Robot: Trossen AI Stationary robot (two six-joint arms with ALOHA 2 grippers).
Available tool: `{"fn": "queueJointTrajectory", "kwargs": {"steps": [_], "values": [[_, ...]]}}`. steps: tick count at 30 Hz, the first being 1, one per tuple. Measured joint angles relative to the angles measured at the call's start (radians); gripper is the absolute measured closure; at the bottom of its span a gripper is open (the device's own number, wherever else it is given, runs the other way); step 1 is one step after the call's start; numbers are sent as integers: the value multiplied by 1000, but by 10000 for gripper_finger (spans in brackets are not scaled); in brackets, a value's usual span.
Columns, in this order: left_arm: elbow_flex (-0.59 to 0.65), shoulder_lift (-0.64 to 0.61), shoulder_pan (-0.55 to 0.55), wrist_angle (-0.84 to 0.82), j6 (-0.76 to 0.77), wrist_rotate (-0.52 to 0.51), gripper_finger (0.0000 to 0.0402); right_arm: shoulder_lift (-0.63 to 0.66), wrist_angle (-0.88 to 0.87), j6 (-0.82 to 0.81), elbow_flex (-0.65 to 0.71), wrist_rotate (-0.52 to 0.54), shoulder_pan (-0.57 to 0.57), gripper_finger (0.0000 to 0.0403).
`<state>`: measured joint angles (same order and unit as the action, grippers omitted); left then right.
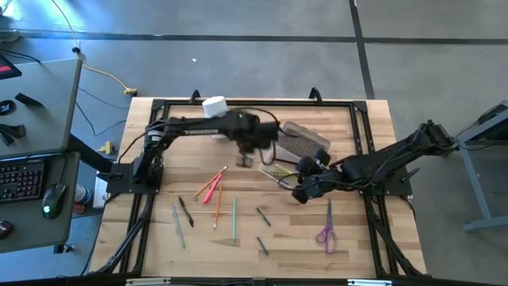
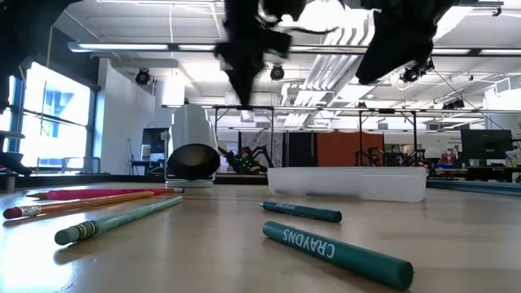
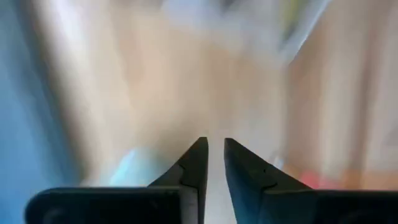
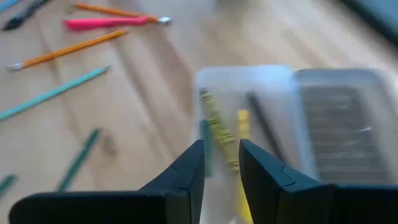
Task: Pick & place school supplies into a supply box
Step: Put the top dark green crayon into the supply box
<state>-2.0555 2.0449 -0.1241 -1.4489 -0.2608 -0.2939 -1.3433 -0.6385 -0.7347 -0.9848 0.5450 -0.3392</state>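
Observation:
Pencils and crayons lie scattered flat on the wooden table: a red one (image 1: pixel 208 187), an orange one (image 1: pixel 217 205), a green one (image 1: pixel 234 218), grey and dark ones (image 1: pixel 181 216). The purple-handled scissors (image 1: pixel 326 230) lie toward the near right. The clear supply box (image 1: pixel 300 147) with its dark panel rests right of centre, with a yellow stick (image 4: pixel 219 127) and a green one inside. My left gripper (image 1: pixel 246 159) hovers left of the box, its fingers (image 3: pixel 216 146) a narrow gap apart with nothing between them. My right gripper (image 4: pixel 222 146) hangs over the box's near end, slightly open and empty.
A white cup (image 1: pixel 214 106) sits tilted on a white base near the far edge, its dark mouth (image 2: pixel 192 163) facing the low camera. Green crayons (image 2: pixel 334 254) lie near the front. Black frame rails (image 1: pixel 151 159) border the table. A desk with keyboard (image 1: pixel 20 179) stands to the left.

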Motion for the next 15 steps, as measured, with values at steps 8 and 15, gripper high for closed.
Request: {"fn": "queueJointTrajectory", "kwargs": {"steps": [8, 15], "values": [[-125, -190, -7, -105, 150, -105, 358, -168, 264, 57, -5, -273, 60, 320], [105, -492, -41, -89, 297, -139, 372, -366, 273, -4, -129, -371, 71, 320]]}}
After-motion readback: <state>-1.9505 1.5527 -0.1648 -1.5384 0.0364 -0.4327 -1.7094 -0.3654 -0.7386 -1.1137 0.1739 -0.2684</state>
